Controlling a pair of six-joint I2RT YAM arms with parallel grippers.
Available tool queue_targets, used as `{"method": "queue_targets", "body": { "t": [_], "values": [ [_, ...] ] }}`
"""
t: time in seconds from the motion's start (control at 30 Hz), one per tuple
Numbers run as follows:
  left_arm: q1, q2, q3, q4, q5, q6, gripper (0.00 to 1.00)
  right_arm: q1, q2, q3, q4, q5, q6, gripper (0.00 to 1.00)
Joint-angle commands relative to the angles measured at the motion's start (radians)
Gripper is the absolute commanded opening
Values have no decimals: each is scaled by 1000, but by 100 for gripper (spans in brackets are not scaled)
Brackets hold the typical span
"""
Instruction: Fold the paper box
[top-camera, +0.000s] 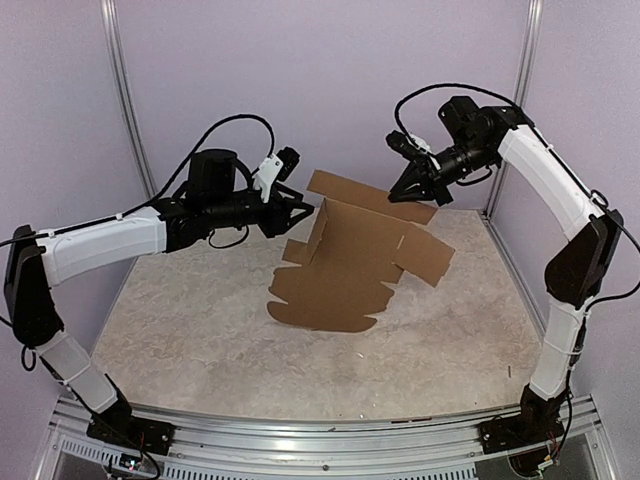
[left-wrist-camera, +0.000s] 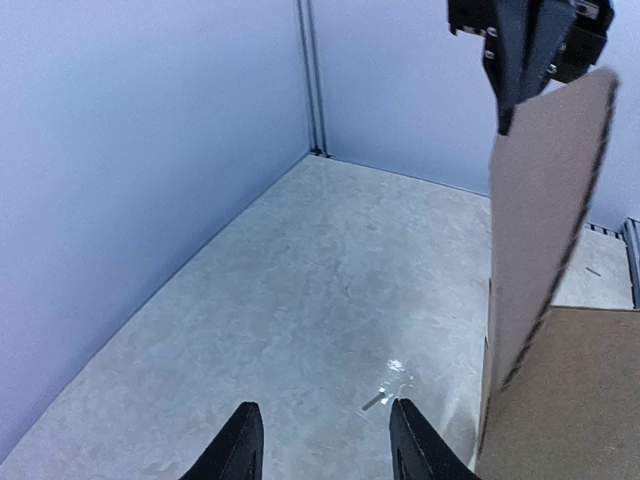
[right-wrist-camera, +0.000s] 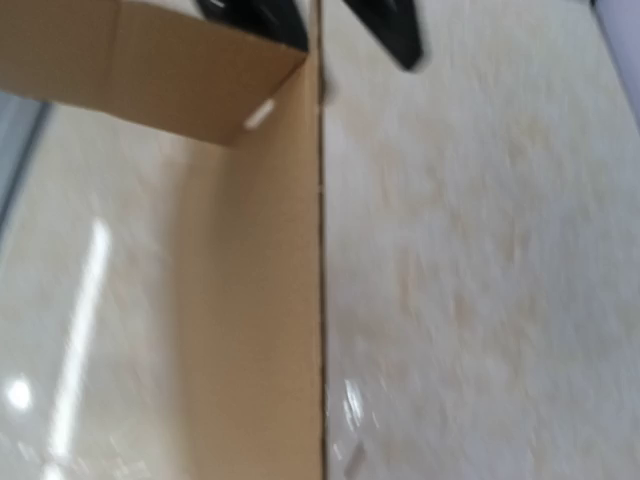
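Paper box (top-camera: 345, 268) at centre of table (top-camera: 200, 345), half folded: base hanging tilted, one panel raised, far flap up. Right gripper (top-camera: 396, 195) looks pinched on far flap's top edge. Left gripper (left-wrist-camera: 325, 445) part open, empty, just left of raised panel. Risk — pull from right drags whole sheet; unbraced panel springs back flat.

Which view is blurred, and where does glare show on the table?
Right wrist view: motion-blurred, with glare patches on the table beside the box. Left wrist view: sharp, one small glint on the table. Top view: sharp, evenly lit, no glare.
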Motion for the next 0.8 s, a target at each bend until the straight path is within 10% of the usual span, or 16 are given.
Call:
{"method": "queue_targets", "body": {
  "t": [0.0,0.77],
  "values": [
    [51,-60,81,-12,-142,25,44,-26,-18,-8,-14,-234,130,0],
    [56,-6,312,-335,257,67,36,-20,-28,-204,39,-334,157,0]
  ]
}}
